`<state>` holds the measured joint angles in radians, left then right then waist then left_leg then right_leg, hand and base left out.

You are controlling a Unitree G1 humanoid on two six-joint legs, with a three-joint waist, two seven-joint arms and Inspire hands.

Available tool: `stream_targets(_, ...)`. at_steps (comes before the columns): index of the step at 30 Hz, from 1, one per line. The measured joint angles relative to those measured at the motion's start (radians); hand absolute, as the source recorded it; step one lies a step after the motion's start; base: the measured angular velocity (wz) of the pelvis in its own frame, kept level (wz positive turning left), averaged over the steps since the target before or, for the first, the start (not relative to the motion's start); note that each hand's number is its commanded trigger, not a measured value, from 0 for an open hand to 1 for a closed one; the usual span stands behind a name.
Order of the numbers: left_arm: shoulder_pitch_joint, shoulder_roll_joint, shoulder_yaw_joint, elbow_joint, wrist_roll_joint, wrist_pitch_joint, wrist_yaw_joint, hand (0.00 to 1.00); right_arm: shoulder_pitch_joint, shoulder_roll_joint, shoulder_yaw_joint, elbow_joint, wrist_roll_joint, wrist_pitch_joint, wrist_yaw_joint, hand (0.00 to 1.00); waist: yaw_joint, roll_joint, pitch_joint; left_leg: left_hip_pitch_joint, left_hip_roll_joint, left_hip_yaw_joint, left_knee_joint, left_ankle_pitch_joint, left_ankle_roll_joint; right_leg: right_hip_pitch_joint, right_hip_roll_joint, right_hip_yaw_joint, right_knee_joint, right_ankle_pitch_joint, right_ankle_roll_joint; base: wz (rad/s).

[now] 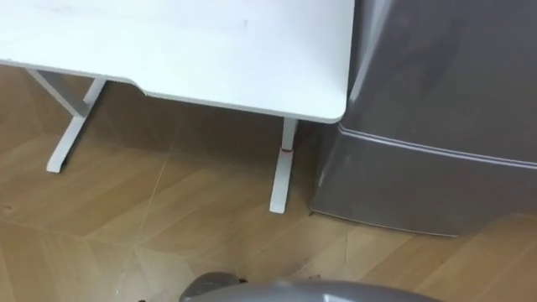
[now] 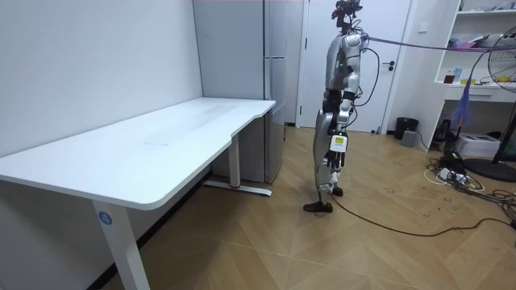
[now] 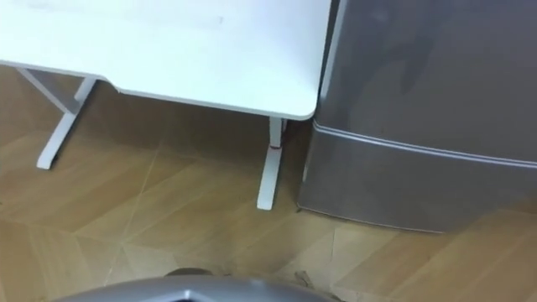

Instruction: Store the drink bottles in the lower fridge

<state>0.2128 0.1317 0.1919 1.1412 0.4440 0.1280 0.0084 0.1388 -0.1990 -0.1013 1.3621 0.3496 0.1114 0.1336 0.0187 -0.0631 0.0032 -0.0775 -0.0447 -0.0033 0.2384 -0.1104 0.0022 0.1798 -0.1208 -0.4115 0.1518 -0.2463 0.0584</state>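
1. Standing on the wooden floor (image 1: 126,218), I face the grey fridge (image 1: 436,75), with a stretch of bare floor between it and me in the room view.
2. The fridge is tall, with a smooth, dull silver front that catches a soft sheen.
3. A thin pale seam runs across that front. The panel beneath it is the lower door (image 1: 419,189), which sits flush with the panel above and is shut.
4. The lower door reaches almost to the floor, and a narrow dark gap shows under its bottom edge.
5. Where the drinks are I cannot tell.
6. My left hand (image 2: 339,147) hangs down beside my thigh on the side nearer the room camera. It is fully open, but too small there for me to tell whether the fingers hold anything.
7. To my left stands the white table (image 1: 210,50). Its top is bare, and its rounded near corner lies just beside the fridge's side edge. I cannot tell whether the two touch.
8. One white table leg (image 1: 283,168) comes down near that corner and ends in a flat foot on the floor, close to the fridge's lower corner.
9. In the room view the table runs along the wall towards the camera.
10. A white door (image 2: 387,89) stands shut behind me.
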Motion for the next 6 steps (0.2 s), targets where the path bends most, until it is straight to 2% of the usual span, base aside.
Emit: stream_targets(6,-0.018,0.0,-0.004,0.006,0.0,0.022,-0.003,0.0,-0.003,0.0,0.001,-0.002,-0.008,0.009,0.001,0.0,0.0,-0.003,0.0,-0.006,0.0,0.001,0.002,0.0,0.0,-0.005,0.001,0.003,0.0,-0.001,0.0,0.0)
